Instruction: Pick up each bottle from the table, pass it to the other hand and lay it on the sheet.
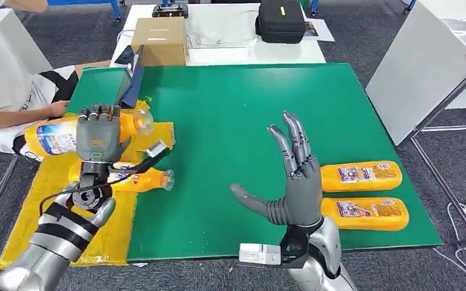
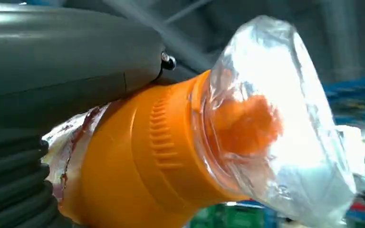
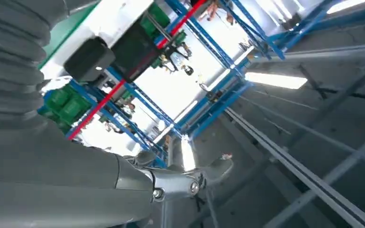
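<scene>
- Left hand (image 1: 99, 136) grips an orange plastic bottle with a clear cap (image 1: 67, 133), held sideways above the crumpled yellow sheet (image 1: 48, 188).
- Second orange bottle (image 1: 139, 180) lies on the sheet.
- Right hand (image 1: 297, 182) holds nothing, fingers spread wide, over the green table mat (image 1: 230, 109).
- Two orange labelled bottles (image 1: 360, 176) (image 1: 364, 213) lie side by side beside the right hand.

Orange bottles (image 1: 361, 176) w/ blue-white labels, yellow sheet (image 1: 48, 182), green table (image 1: 230, 133)

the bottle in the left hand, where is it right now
In the head view the held bottle is gripped by the left hand over the yellow sheet at the table's left side, just beyond another bottle lying there.
</scene>
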Robot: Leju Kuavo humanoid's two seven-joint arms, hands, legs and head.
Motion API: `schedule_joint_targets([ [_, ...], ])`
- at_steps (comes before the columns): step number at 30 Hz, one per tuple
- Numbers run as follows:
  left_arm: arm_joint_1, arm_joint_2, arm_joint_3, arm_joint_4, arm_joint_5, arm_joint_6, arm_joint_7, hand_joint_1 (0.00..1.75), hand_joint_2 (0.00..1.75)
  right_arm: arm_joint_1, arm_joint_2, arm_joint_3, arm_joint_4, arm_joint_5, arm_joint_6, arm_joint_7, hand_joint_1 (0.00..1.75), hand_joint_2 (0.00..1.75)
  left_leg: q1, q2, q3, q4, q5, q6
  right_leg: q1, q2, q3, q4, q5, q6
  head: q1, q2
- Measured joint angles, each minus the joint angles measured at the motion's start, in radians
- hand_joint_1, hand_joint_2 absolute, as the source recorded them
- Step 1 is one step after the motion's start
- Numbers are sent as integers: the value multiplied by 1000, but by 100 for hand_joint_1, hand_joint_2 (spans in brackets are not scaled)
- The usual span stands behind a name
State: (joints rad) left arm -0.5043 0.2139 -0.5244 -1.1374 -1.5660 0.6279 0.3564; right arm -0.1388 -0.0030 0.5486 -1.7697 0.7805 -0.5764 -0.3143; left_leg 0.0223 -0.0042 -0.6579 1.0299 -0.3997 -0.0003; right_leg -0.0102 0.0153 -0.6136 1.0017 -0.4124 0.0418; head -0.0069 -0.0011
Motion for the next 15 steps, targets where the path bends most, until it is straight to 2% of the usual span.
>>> schedule_joint_targets([
  [8, -85, 34, -112, 199, -4, -68, -17, 175, 175, -17, -13, 13, -7, -8, 8, 0, 0, 175, -1, -1, -2, 0, 0, 0, -1, -1, -1, 0, -1, 0, -1, 0],
  [14, -156, -18, -60, 442, 66, -103, -130, 175, 175, -25, -16, 26, -5, -14, 8, 0, 0, 175, 0, -1, -2, 0, 0, 0, 0, -1, -1, 0, -1, 0, 0, 0],
  [15, -165, -27, -43, 472, 81, -110, -141, 147, 175, -25, -17, 27, -4, -14, 8, 0, 0, 175, 0, -1, -2, 0, 0, 0, 0, -1, -1, 0, -1, 0, 0, 0],
])
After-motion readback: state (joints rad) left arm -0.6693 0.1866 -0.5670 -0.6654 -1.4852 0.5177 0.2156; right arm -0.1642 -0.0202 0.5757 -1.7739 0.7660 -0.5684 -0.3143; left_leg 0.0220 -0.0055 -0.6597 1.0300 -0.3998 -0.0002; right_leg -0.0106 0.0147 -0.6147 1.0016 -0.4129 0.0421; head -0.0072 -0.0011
